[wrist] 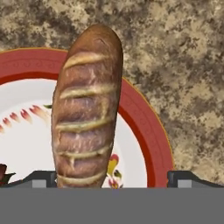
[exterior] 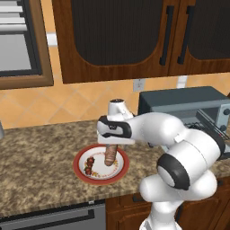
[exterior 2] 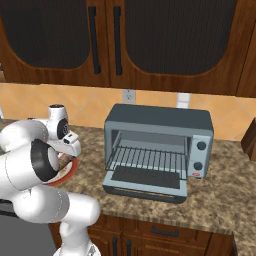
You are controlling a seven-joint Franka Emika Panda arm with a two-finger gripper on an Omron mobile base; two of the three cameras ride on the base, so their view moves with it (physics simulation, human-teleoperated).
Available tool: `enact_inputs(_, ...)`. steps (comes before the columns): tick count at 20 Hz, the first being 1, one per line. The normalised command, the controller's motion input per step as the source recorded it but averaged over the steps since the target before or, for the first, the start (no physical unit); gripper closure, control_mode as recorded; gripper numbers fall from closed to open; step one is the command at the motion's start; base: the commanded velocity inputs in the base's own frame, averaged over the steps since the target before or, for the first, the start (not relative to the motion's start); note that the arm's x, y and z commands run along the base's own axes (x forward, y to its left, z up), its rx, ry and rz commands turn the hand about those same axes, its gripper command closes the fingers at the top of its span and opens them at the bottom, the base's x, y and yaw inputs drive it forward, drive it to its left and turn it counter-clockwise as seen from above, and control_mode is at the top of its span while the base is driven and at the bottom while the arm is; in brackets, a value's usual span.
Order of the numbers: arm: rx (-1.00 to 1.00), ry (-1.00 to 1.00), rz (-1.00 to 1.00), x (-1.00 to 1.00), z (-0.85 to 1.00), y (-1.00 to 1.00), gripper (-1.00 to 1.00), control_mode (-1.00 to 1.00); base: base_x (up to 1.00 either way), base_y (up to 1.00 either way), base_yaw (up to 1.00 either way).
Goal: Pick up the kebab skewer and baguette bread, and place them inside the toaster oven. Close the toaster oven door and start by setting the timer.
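Note:
The baguette bread lies on a red-rimmed plate, its far end reaching over the rim. My gripper hangs low right over the loaf and is open. In the hand view the loaf sits between the wide-apart fingertips, close against one and far from the other. The kebab skewer rests on the plate beside the loaf, and only a dark red bit of it shows at the hand view's edge. The toaster oven stands to the right with its door dropped open and the wire rack bare.
Speckled granite counter carries the plate and oven. Dark wooden wall cabinets hang above, and a wall socket is set in the tiled backsplash. My own arm blocks much of the oven in the left base view.

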Motion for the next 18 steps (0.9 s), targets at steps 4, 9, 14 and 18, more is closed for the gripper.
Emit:
enact_inputs(4,0.0,-0.02,0.0,0.21,-0.13,0.08,-1.0,-1.0,0.0,0.0,0.0)
enact_inputs(9,0.0,0.0,0.0,0.22,-0.15,0.2,-1.0,-1.0,0.0,0.0,0.0)
enact_inputs(14,0.0,0.0,0.0,0.05,-0.13,0.01,-1.0,-1.0,0.0,0.0,0.0)
enact_inputs(18,0.0,-0.04,0.0,0.01,-0.22,0.0,-1.0,-1.0,0.0,0.0,0.0)
